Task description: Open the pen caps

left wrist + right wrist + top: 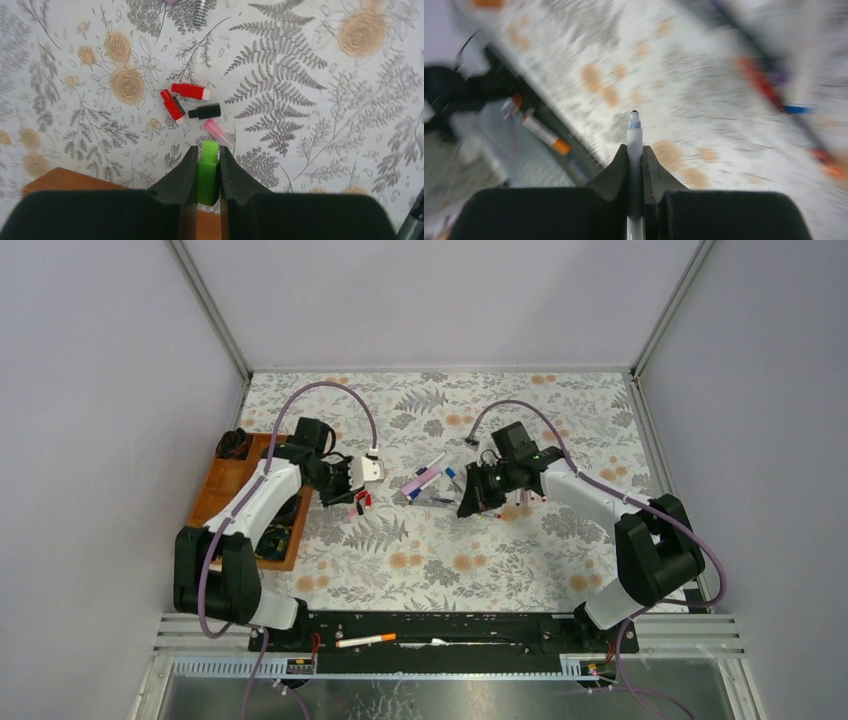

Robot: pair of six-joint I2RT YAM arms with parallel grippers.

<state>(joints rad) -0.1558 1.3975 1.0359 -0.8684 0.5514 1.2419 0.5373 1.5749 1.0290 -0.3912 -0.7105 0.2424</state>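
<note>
Left gripper (207, 153) is pinched narrow on a green cap (208, 175), lower centre of the wrist view. Loose caps (190, 90) in red, black and pink lie just above it on the floral tabletop (325, 150). Right gripper (634, 150) clamps a bare-tipped white pen (634, 131), frame centre. The caps look light, hard and slick, so pinch across the sides and hold the barrel near the joint.

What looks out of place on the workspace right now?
One pen with an orange end lies on the black base rail at the near edge, off the floral mat, away from the other pens mid-table. Nothing looks spilled or broken.
</note>
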